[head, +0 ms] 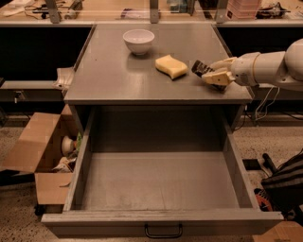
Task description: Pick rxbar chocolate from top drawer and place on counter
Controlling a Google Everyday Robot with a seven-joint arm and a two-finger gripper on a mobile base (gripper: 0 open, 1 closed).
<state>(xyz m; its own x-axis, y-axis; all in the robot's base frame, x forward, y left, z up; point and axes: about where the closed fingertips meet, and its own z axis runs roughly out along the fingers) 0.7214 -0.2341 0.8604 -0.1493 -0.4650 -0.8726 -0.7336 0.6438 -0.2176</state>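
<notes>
The rxbar chocolate (200, 68), a small dark bar, sits between the cream fingers of my gripper (211, 72) at the right side of the counter (118, 71), at or just above its surface. The gripper reaches in from the right on a white arm and is opening around the bar. The top drawer (161, 218) is pulled fully open below the counter, and its grey floor shows nothing inside. Its black handle (163, 231) is on the front panel.
A yellow wavy sponge (172, 66) lies just left of the bar. A white bowl (138, 41) stands at the counter's back. A brown cardboard box (42, 146) with clutter sits on the floor to the left. A cluttered workbench (142, 9) runs behind.
</notes>
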